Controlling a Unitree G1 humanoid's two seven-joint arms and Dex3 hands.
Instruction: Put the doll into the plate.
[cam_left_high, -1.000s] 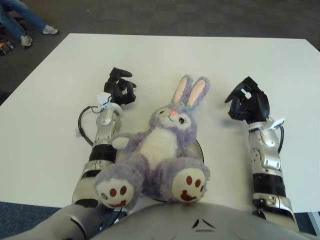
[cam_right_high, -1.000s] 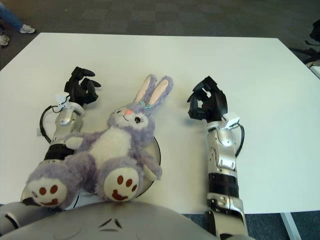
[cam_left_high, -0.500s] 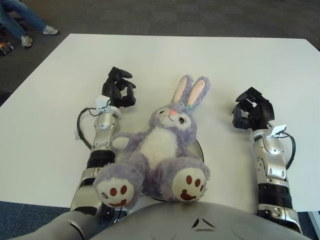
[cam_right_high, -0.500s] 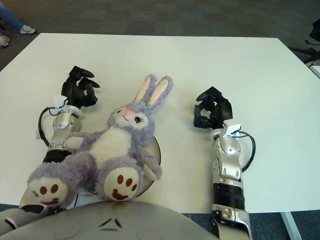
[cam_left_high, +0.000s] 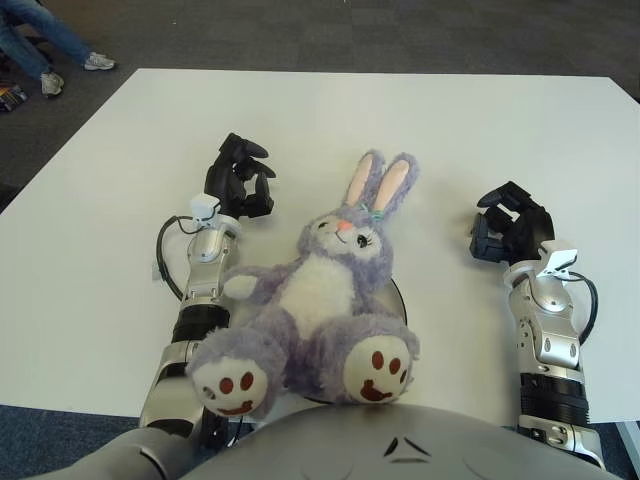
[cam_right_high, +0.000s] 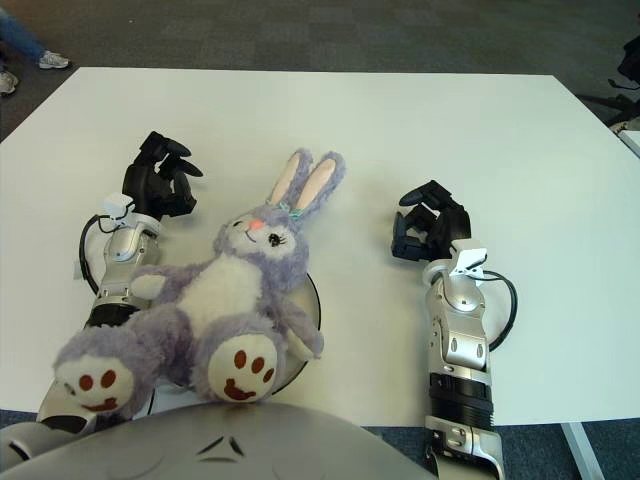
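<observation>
I see the purple plush rabbit doll (cam_left_high: 320, 300) already sitting on the dark-rimmed white round plate (cam_left_high: 397, 298), covering most of it. My left hand (cam_left_high: 238, 178) and right hand (cam_left_high: 510, 226) flank the doll, fingers loosely curled, holding nothing. I judge only withdrawing remains.

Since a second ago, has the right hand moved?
Yes. The right hand has drawn back toward the robot and outward, away from the doll, which lies unmoved on the plate. It holds nothing.
</observation>
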